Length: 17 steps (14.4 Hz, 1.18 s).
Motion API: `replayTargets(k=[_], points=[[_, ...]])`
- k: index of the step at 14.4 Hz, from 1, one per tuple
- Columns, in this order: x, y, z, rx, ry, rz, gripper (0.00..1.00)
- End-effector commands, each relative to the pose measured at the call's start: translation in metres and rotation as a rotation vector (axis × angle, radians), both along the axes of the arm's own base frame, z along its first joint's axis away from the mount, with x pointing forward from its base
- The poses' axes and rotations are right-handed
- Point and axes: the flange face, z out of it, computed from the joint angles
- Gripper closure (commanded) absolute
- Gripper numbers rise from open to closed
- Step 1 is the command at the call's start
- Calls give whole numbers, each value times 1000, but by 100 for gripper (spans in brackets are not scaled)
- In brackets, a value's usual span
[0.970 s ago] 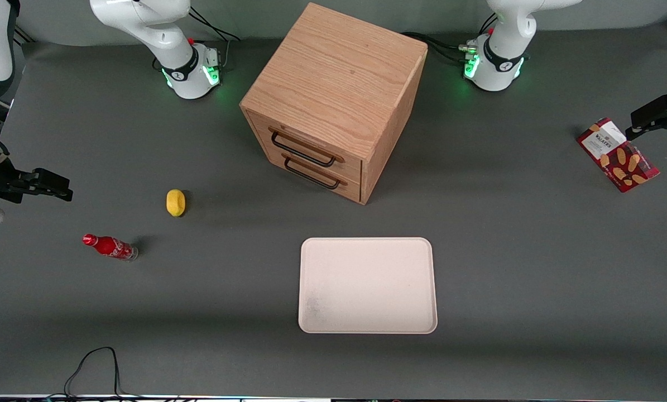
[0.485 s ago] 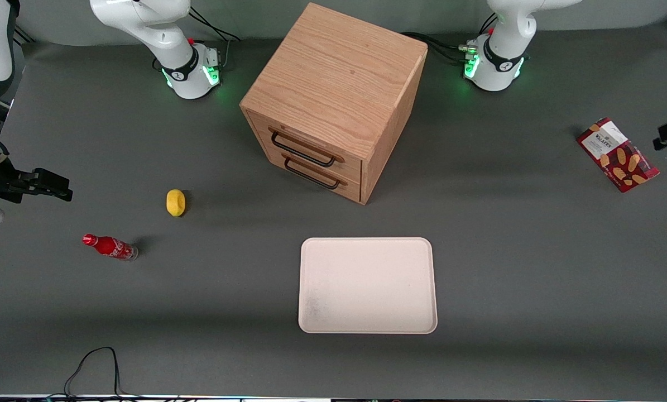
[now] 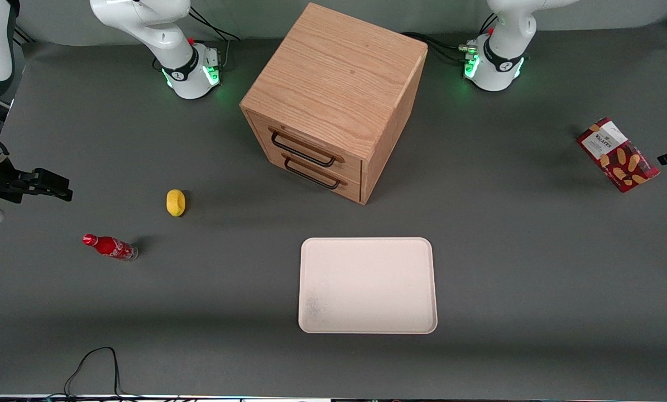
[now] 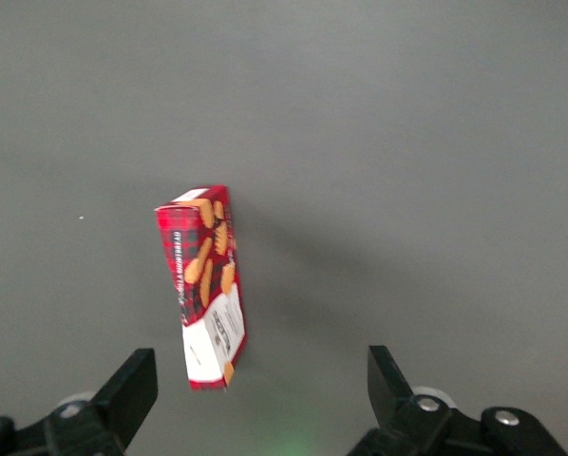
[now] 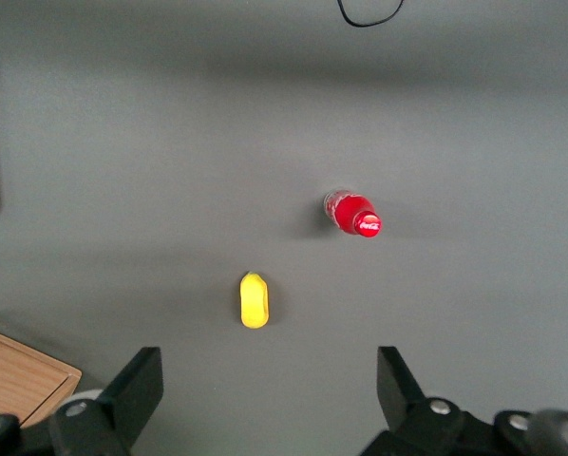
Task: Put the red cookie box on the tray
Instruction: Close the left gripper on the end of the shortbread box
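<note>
The red cookie box [image 3: 618,154] lay flat on the grey table [image 3: 506,251] toward the working arm's end, well apart from the tray [image 3: 368,285], which sat nearer the front camera than the wooden drawer cabinet [image 3: 333,100]. The gripper [image 4: 261,394] hung above the box with its fingers [image 4: 132,388] spread wide, touching nothing. In the front view only a dark tip of it showed at the frame edge, the rest cut off.

White-shelled arm on a green-lit base [image 3: 494,67], trailing black cables, tipped with a black two-finger gripper [image 4: 260,404], fingers spread.
</note>
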Motion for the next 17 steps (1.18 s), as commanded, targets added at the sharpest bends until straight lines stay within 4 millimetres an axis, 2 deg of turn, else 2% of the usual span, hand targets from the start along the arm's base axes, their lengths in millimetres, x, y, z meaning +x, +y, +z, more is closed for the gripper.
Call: replayTargets(k=[1,3,5,7,10,11,13,14,15,17], points=[[-41,28,-61,28,-48,75,1],[-64,47,-105,44,-81,92,2],[-80,55,-141,54,-89,113,2],[-91,58,-168,48,-61,131,2],[-98,58,-197,29,-25,163,2],[-99,57,-204,21,-12,173,6],[-101,56,-209,14,7,167,50],[-103,56,-210,2,20,147,79],[-103,54,-211,-5,27,132,100],[-106,52,-212,-29,67,124,100]])
